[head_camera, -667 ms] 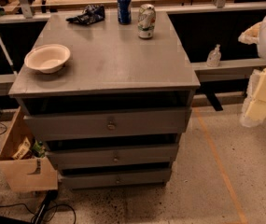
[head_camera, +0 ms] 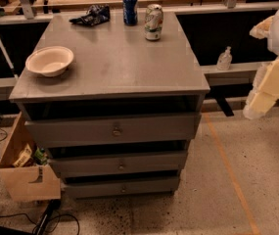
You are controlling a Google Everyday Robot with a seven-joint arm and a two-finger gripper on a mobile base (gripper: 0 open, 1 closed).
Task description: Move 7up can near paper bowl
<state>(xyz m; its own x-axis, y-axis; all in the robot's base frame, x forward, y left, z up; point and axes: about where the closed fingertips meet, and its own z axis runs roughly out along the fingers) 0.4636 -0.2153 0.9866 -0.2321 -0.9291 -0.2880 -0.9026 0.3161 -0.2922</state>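
Observation:
The 7up can [head_camera: 153, 22], whitish-silver with green markings, stands upright at the far right of the grey cabinet top [head_camera: 114, 67]. The paper bowl [head_camera: 49, 61], cream-white and shallow, sits at the cabinet top's left side, well apart from the can. My gripper [head_camera: 268, 89] shows as cream-coloured parts at the right edge of the view. It hangs beside the cabinet's right side, off the top, far from the can and holding nothing that I can see.
A dark blue can [head_camera: 130, 8] stands just left of the 7up can. A dark crumpled bag [head_camera: 92, 15] lies at the far left. A clear bottle [head_camera: 224, 59] stands on a ledge to the right. A cardboard box [head_camera: 24, 170] sits on the floor at the left.
The gripper has shifted slightly up and to the left at the right edge. The can and the bowl have not moved.

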